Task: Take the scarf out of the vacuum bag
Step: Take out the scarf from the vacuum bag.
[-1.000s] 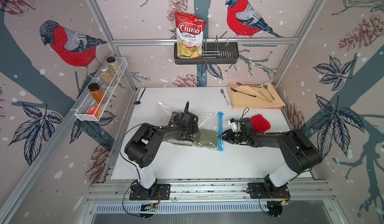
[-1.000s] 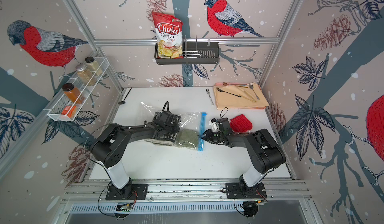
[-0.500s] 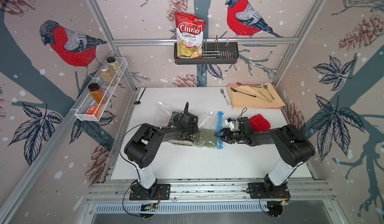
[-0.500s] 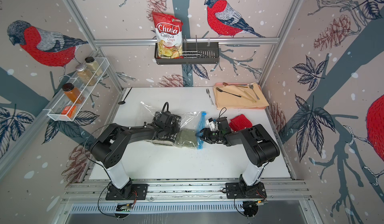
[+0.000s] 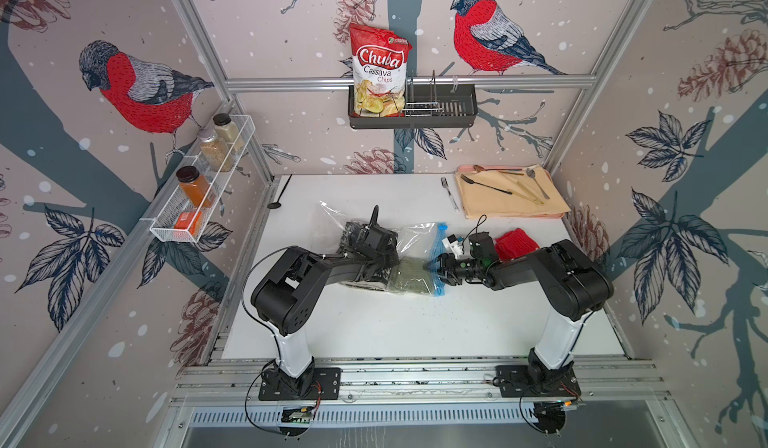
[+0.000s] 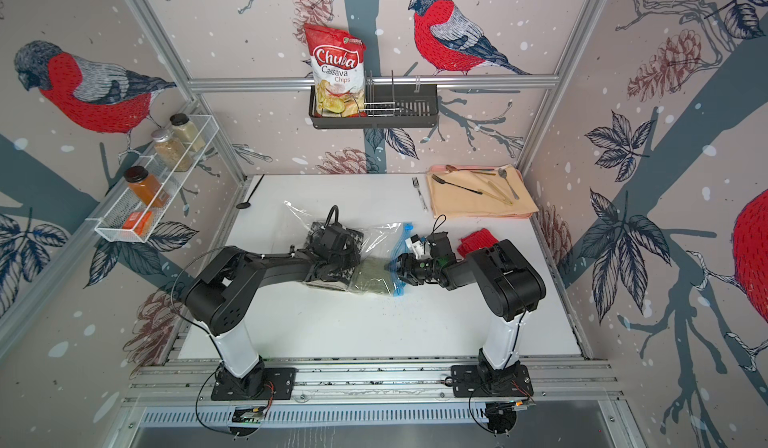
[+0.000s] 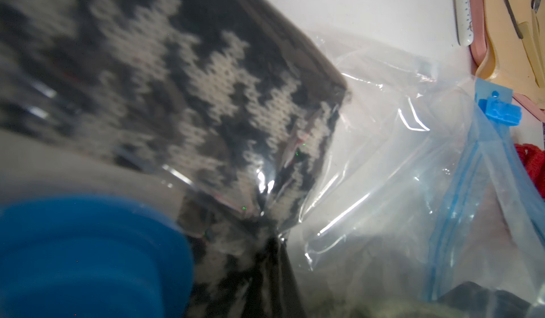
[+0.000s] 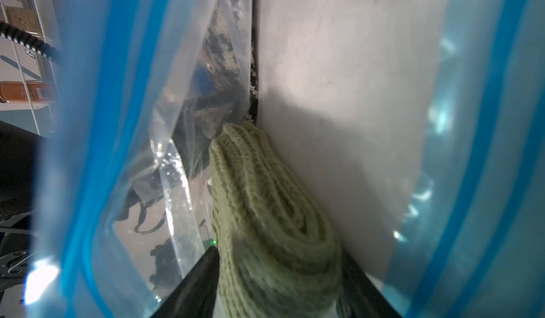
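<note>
The clear vacuum bag point(image 5: 415, 238) point(image 6: 380, 238) lies mid-table, its blue zip edge toward the right arm. The houndstooth scarf point(image 5: 348, 234) point(image 7: 206, 80) sits inside it, beside the bag's blue valve point(image 7: 88, 257). My left gripper point(image 5: 388, 272) point(image 7: 274, 242) is shut, pinching the bag's plastic over the scarf. My right gripper point(image 5: 432, 265) point(image 8: 277, 251) is open and reaches in through the bag mouth. Its fingers stand on either side of an olive-green knit piece point(image 8: 265, 198) point(image 6: 372, 279). In the right wrist view the scarf point(image 8: 222, 42) shows deeper in, behind plastic.
A red knit piece point(image 5: 515, 242) lies on the table behind the right wrist. A pink tray point(image 5: 557, 216) with a tan cloth and cutlery fills the back right corner, with a fork point(image 5: 449, 192) beside it. A black spoon point(image 5: 276, 200) lies at the back left edge.
The right gripper has moved left from outside the zip edge into the bag mouth, and its jaws have widened around the green piece. The left arm has not moved.
</note>
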{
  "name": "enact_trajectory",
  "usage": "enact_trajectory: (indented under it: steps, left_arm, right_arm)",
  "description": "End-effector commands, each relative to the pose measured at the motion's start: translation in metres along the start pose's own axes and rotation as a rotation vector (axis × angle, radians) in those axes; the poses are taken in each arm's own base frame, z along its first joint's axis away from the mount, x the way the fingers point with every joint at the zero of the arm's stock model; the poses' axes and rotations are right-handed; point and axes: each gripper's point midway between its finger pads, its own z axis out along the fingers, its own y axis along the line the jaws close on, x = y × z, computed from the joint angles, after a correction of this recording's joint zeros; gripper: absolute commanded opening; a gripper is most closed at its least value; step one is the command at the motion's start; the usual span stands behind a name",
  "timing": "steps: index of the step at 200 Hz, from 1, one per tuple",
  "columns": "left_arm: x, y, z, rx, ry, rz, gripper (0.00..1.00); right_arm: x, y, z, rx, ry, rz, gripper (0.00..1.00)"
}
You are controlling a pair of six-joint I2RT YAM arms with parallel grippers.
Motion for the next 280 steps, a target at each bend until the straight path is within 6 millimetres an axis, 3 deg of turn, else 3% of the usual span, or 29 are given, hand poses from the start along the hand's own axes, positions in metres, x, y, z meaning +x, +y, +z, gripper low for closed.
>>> enact_trajectory:
  steps: [1, 43, 67, 88, 123, 155, 194, 280]
  left_arm:
    - [0.038, 0.031, 0.003, -0.117, 0.136, -0.015, 0.0]
    - [0.04, 0.03, 0.005, -0.111, 0.139, -0.019, 0.0]
    - [0.041, 0.033, 0.005, -0.123, 0.139, -0.015, 0.0]
    - [0.042, 0.034, 0.006, -0.125, 0.141, -0.016, 0.0]
    - [0.046, 0.039, 0.01, -0.136, 0.145, -0.022, 0.0]
    - [0.043, 0.038, 0.006, -0.141, 0.133, -0.016, 0.0]
    - [0.041, 0.037, 0.004, -0.138, 0.125, -0.019, 0.0]
    - [0.036, 0.029, 0.001, -0.096, 0.103, -0.022, 0.0]
  right_arm:
    - [-0.005, 0.013, 0.005, -0.059, -0.003, -0.005, 0.62]
    - [-0.011, 0.018, 0.011, -0.086, -0.003, 0.0, 0.6]
    - [-0.012, 0.022, 0.012, -0.094, 0.004, -0.009, 0.54]
    - [-0.014, 0.018, 0.014, -0.073, 0.008, -0.018, 0.43]
    - [-0.02, 0.002, 0.013, -0.018, 0.005, -0.025, 0.15]
    - [-0.026, -0.005, 0.004, -0.004, -0.027, -0.015, 0.0]
    - [-0.034, -0.009, -0.01, 0.005, -0.078, -0.002, 0.0]
    - [-0.037, -0.014, -0.018, 0.078, -0.099, -0.017, 0.0]
